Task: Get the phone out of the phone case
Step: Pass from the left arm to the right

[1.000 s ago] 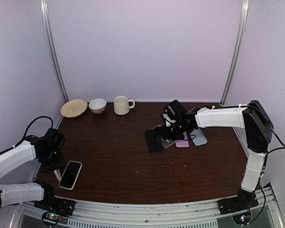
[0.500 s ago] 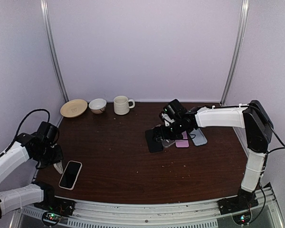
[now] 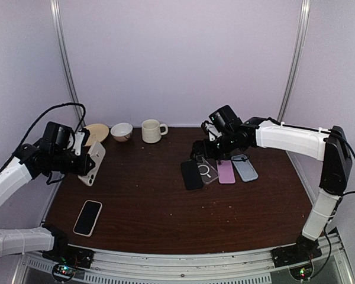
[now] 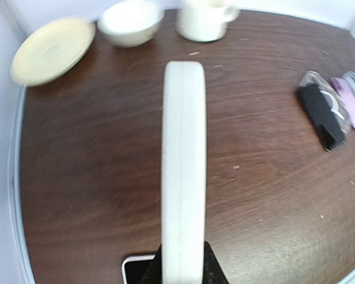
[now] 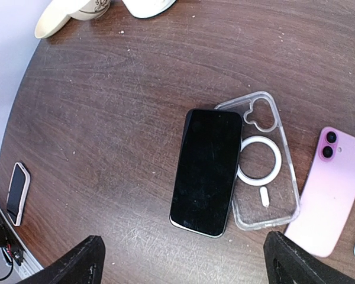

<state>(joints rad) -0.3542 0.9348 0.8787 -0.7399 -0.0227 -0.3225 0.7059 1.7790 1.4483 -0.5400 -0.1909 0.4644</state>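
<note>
Here the black phone [image 5: 206, 170] lies outside the clear case [image 5: 271, 204].

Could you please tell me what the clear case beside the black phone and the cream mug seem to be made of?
Clear case: probably glossy transparent plastic, since the table shows through it. Mug: likely glazed ceramic, given its smooth cream surface and thick handle.

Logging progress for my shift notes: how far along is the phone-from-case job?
Under way: black phone lies outside the clear case, overlapping its edge. In hand: left gripper shut on a raised white slab, phone or case unclear; right gripper open, empty. Still on the table: the white-rimmed phone.
</note>
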